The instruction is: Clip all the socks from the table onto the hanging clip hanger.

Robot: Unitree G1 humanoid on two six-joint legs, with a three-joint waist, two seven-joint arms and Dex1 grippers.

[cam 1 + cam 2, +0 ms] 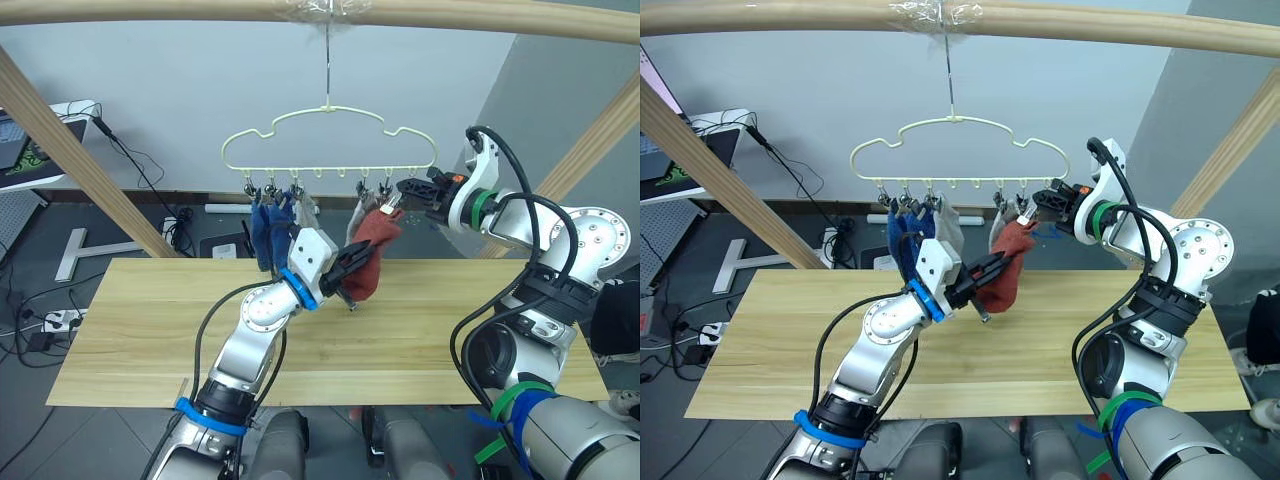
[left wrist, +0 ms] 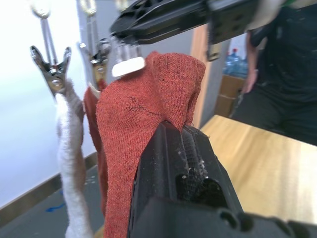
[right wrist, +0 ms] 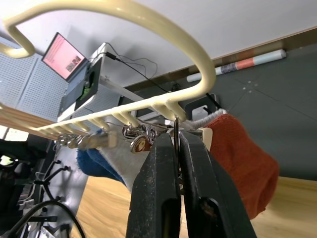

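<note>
Wooden table (image 1: 450, 330), left pincer (image 1: 352, 268) clamping rust-red sock (image 1: 375, 255)

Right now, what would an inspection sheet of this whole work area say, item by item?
Surface: wooden table, no socks seen lying on it.
Job's things: clip hanger hangs from a wooden pole; blue socks and grey socks clipped on; rust-red sock raised to the end clip.
Clutter: nothing seen on the table.
Grippers: left gripper shut on the rust-red sock; right gripper pinching that end clip.
Cables: floor cables and power strip.
Surroundings: person beside the table; laptop.
</note>
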